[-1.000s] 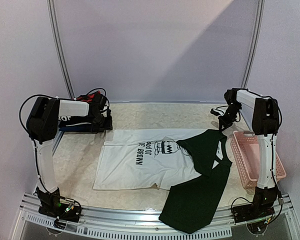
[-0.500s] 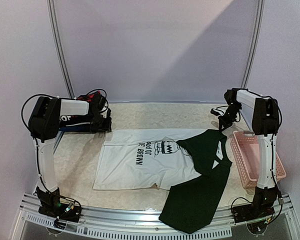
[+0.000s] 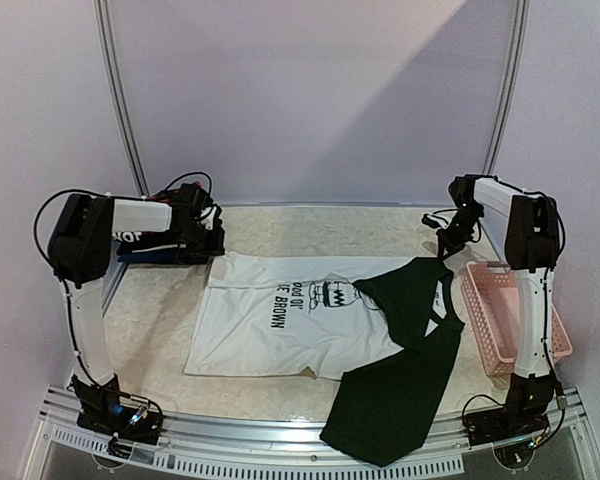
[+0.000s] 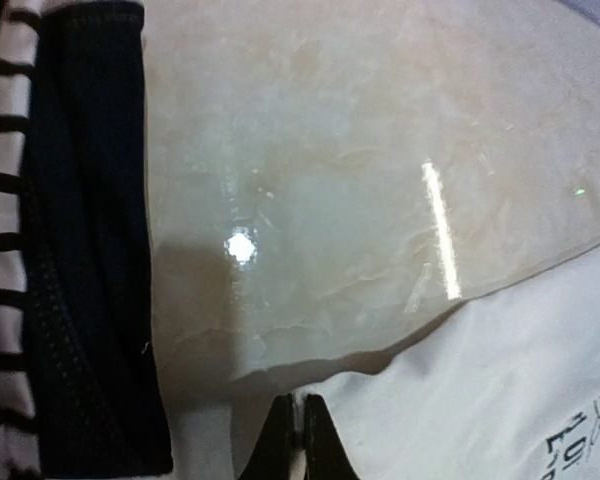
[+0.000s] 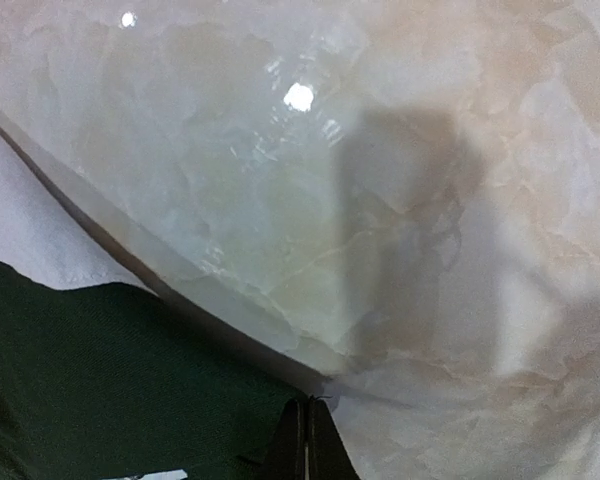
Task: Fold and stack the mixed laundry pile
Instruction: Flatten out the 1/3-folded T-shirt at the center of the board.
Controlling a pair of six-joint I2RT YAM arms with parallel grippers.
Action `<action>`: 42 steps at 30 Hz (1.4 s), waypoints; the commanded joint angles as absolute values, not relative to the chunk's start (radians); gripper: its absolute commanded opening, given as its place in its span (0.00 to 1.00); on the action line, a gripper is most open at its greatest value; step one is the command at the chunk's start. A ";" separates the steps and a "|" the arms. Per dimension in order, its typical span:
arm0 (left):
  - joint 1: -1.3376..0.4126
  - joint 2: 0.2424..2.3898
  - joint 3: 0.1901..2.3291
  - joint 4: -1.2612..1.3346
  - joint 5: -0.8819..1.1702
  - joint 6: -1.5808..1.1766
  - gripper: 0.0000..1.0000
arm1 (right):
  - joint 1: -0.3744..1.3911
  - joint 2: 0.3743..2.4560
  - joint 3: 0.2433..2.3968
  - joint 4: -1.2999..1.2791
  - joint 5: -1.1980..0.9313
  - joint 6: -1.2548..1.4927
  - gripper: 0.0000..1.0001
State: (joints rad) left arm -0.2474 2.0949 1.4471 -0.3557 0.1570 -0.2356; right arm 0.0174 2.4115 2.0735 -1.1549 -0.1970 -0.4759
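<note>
One tee [image 3: 270,330], white, printed, spread flat in middle of table [image 3: 310,225]. Tee's dark sleeves at its right side, one reaching near table edge. One pile [image 4: 90,250] of folded clothes far left: navy, striped, some red. One pink basket [image 3: 510,320] at right, beside right arm. Two arms, both reaching far, wrists low. Left gripper [image 4: 302,430] pinched together on tee's far-left corner, just beside pile. Right gripper [image 5: 308,430] clamped on tee's far-right edge, on its dark sleeve.

Glossy marbled table [image 3: 310,228], matt cloth tee [image 3: 250,330], slatted plastic basket [image 3: 495,320]
</note>
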 commanded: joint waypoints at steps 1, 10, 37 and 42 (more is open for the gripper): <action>-0.239 1.865 1.360 -0.202 0.197 -0.208 0.00 | 0.008 2.255 2.111 -1.101 -0.232 -0.446 0.00; -0.241 1.569 1.262 -0.189 0.193 -0.170 0.00 | 0.008 2.036 2.120 -1.089 -0.266 -0.427 0.00; -0.423 0.825 1.400 -0.523 0.010 -0.028 0.00 | 0.008 1.286 2.144 -1.071 -0.600 -0.438 0.00; -0.427 0.773 1.553 -0.688 0.057 -0.020 0.00 | 0.009 1.162 2.186 -1.062 -0.679 -0.400 0.00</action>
